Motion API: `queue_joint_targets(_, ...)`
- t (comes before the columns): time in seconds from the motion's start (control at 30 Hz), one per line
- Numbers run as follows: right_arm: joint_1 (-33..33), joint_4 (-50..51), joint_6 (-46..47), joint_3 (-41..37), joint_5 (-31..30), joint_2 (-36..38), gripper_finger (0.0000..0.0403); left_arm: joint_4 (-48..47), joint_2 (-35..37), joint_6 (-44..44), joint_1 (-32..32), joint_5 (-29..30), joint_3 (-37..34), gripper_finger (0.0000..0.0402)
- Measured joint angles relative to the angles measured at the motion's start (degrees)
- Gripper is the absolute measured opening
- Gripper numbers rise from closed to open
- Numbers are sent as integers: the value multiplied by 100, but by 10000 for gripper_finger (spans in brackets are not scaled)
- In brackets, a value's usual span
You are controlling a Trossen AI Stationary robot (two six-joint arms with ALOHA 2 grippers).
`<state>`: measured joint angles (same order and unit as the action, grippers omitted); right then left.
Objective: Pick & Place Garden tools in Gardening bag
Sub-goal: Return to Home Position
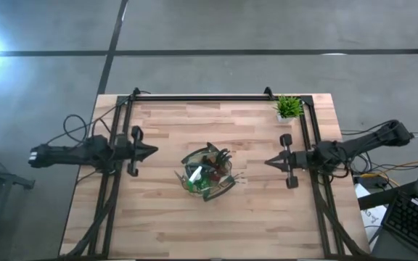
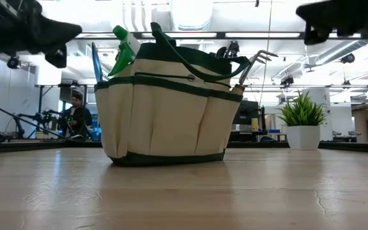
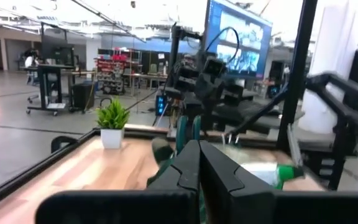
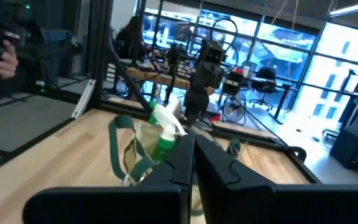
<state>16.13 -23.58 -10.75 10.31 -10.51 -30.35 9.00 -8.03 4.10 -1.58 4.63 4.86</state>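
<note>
The gardening bag (image 1: pixel 209 174) stands upright on its base at the table's middle; it also shows in the low view (image 2: pixel 165 112). Tools stick out of its top: the green spray bottle (image 2: pixel 125 46), a wood-handled rake (image 2: pixel 255 64) and dark shears (image 2: pixel 229 50). My left gripper (image 1: pixel 153 151) is shut and empty, left of the bag and above table height. My right gripper (image 1: pixel 269 162) is shut and empty, right of the bag. Both point at the bag.
A little green potted plant (image 1: pixel 289 109) stands at the table's far right corner. A black frame (image 1: pixel 194 97) runs along the far edge and down both sides. Bare wood (image 1: pixel 209 225) lies in front of the bag. People show in the room beyond.
</note>
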Motion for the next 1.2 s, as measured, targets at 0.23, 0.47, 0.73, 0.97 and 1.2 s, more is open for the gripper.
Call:
queue_joint_targets(0.23, -362, -153, 460, -451, 13, 154, 8, -167, 100, -124, 0, 44, -340, 9)
queue_joint_targets(0.47, -1136, -346, 522, -736, 658, 402, 8, -433, 100, -327, 9, 263, -345, 10)
queue_joint_targets(0.73, -2085, -436, 961, -981, 1671, 523, 8, -631, 102, -335, 24, 405, -432, 5)
queue_joint_targets(0.97, -2119, 205, 1431, -980, 1298, 507, 8, -702, 36, -38, 42, 541, -426, 8)
queue_joint_targets(1.2, -2118, 485, 1484, -980, 1008, 510, 8, -685, 6, -1, 42, 546, -430, 13)
